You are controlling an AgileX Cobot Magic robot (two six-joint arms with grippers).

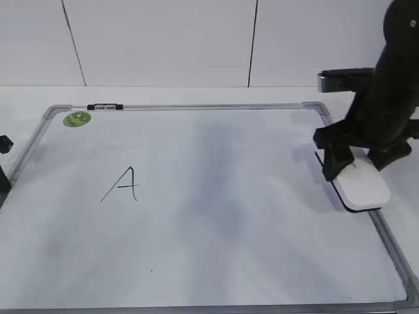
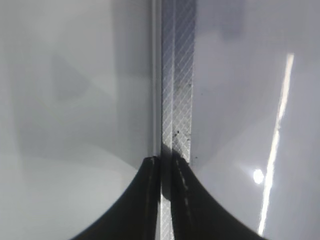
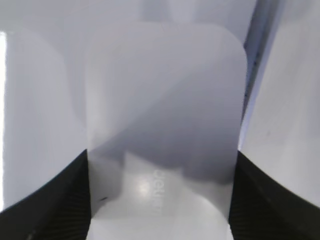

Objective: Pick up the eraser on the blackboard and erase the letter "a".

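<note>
The eraser is a flat white block with a dark underside, at the right edge of the blackboard, partly over its grey frame. My right gripper straddles it, one finger against each long side; in the right wrist view the eraser fills the space between the fingers. The only letter I see is an angular capital "A" on the left half. No lowercase "a" is in view. My left gripper is shut on the board's left frame, and barely shows in the exterior view.
A round green sticker sits at the board's far left corner, with a small black clip on the far frame beside it. The board lies on a white table before a white panelled wall.
</note>
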